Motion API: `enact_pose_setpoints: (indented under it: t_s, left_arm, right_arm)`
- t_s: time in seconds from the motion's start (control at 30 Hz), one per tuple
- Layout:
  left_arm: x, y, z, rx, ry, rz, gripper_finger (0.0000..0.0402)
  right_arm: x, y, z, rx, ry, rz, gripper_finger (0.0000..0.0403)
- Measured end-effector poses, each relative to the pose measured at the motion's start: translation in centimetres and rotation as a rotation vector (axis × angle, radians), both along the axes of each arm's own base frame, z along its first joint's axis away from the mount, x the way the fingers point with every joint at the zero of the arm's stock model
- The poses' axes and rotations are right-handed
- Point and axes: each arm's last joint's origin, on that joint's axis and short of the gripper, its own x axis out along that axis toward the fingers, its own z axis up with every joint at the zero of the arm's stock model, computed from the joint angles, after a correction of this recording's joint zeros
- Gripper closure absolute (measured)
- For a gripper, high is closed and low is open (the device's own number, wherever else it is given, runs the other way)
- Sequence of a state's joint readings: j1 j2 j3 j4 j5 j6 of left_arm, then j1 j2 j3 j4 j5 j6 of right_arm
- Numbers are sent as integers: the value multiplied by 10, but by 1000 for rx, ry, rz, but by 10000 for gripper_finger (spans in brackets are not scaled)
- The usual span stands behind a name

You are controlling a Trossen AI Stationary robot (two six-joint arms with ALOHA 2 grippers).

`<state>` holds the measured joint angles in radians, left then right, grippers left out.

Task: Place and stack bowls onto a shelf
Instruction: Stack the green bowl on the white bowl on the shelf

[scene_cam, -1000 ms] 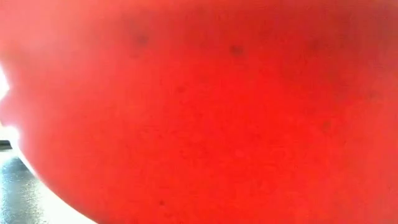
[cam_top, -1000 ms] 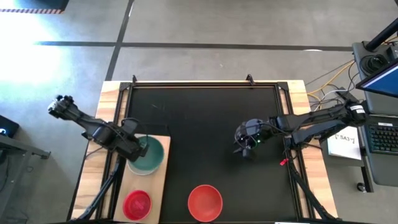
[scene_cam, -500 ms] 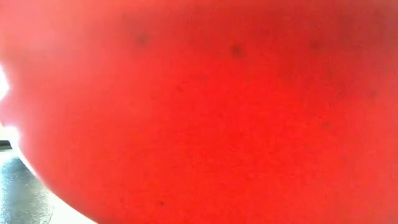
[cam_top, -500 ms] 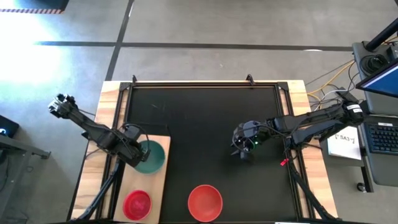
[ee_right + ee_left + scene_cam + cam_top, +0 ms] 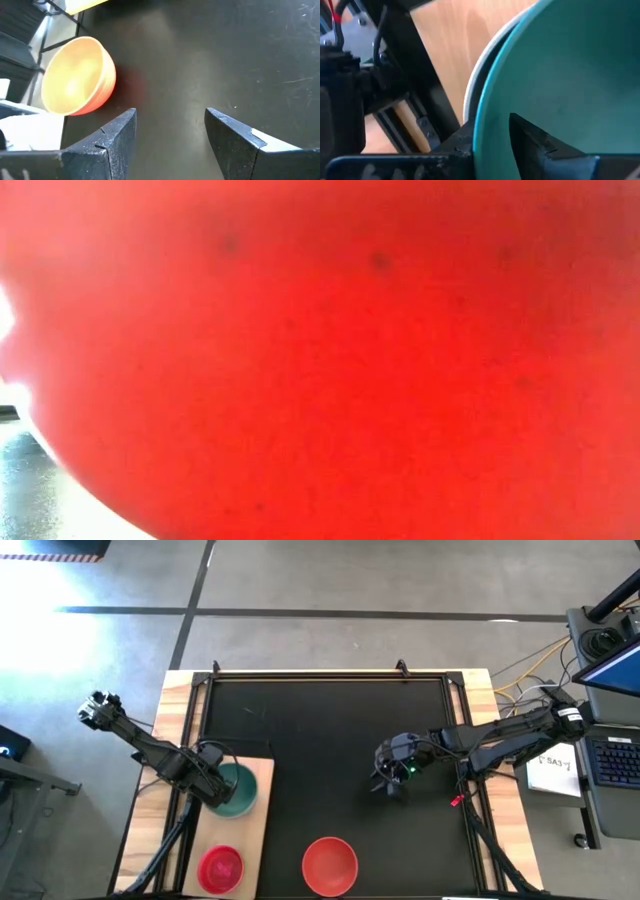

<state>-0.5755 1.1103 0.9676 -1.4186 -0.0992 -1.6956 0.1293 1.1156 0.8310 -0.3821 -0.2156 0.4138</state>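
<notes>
The teal bowl [image 5: 238,790] sits on the far end of the shelf [image 5: 262,830], the light wooden board lying at the near left corner of the black desk [image 5: 330,740]. In the high view our left tool [image 5: 215,790] is at the bowl's left rim, and in the left wrist view we see one dark finger [image 5: 540,145] inside the teal wall and the other outside it, so the tool is clamped on that rim. In that same view a white rim [image 5: 475,85] shows just outside the teal one, nested under it, with the wood of the shelf beyond.

On the near end of the shelf we see a red-magenta bowl [image 5: 221,867]; it looks like more than one bowl stacked, but we cannot tell how many. The large red bowl [image 5: 330,865] stands on the desk at its near edge, just beside the shelf and apart from it; its side fills the whole low view [image 5: 320,360].

Our right tool [image 5: 392,783] hangs over the middle right of the desk, holding nothing, its fingers [image 5: 117,140] spread apart above bare black surface. The right wrist view shows the red bowl [image 5: 80,75] farther off.
</notes>
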Motion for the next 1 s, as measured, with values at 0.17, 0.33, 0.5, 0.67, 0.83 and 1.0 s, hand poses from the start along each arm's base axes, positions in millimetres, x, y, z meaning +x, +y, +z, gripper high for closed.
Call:
enact_pose_setpoints:
  t_s: [0.17,0.33,0.5,0.67,0.83,1.0]
  left_arm:
    - [0,0,0,-2,0,-4,291]
    - [-1,1,1,-3,-11,-4,268]
    - [-5,3,4,-22,-25,-6,253]
    - [-9,6,7,-29,-35,-8,249]
    - [-15,9,7,-3,18,16,248]
    - [-16,9,7,-28,44,34,248]
  right_arm:
    - [0,1,0,12,-2,-3,179]
    - [0,1,0,18,1,-9,179]
    - [0,1,0,25,4,-16,179]
    - [0,1,0,25,4,-16,179]
    - [0,1,0,25,4,-16,179]
    - [0,1,0,25,4,-16,179]
